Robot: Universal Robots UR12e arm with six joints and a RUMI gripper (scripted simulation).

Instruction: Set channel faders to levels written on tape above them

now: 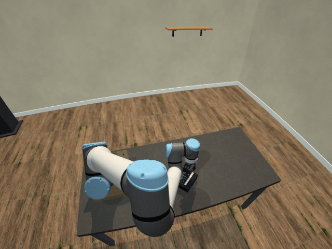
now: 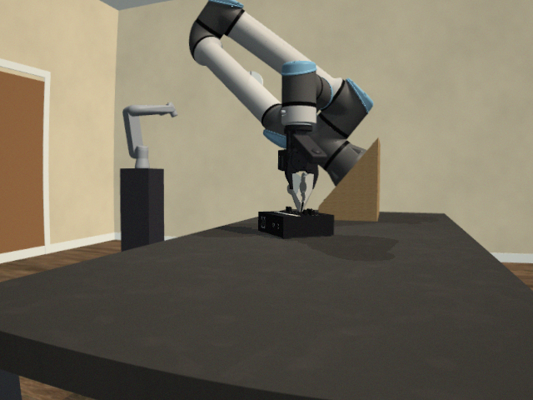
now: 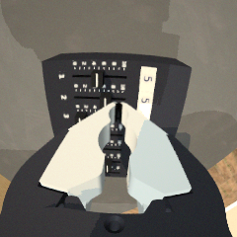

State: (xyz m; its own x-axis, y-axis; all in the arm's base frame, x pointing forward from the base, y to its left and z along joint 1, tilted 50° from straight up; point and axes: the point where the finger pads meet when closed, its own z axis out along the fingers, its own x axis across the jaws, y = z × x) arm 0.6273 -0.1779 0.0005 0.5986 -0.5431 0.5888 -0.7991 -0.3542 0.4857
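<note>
The black lighting desk [image 1: 188,180] sits near the middle of the dark table; it also shows in the exterior view [image 2: 296,222] and in the wrist view [image 3: 116,89]. My gripper [image 3: 118,104] is shut, with nothing between its fingers. It points down at the desk top, with its tips [image 2: 301,205] at the fader rows. In the wrist view the rows are marked 1, 2 and 3. The fader of row 1 [image 3: 97,79] stands near mid-scale. A white tape strip [image 3: 146,91] on the right edge reads 5 and 5. My fingers hide the lower rows.
A wooden wedge [image 2: 357,189] stands on the table just behind the desk, by the arm's base. A second grey arm on a black pedestal [image 2: 141,207] stands off the table to the left. A shelf [image 1: 189,28] hangs on the far wall.
</note>
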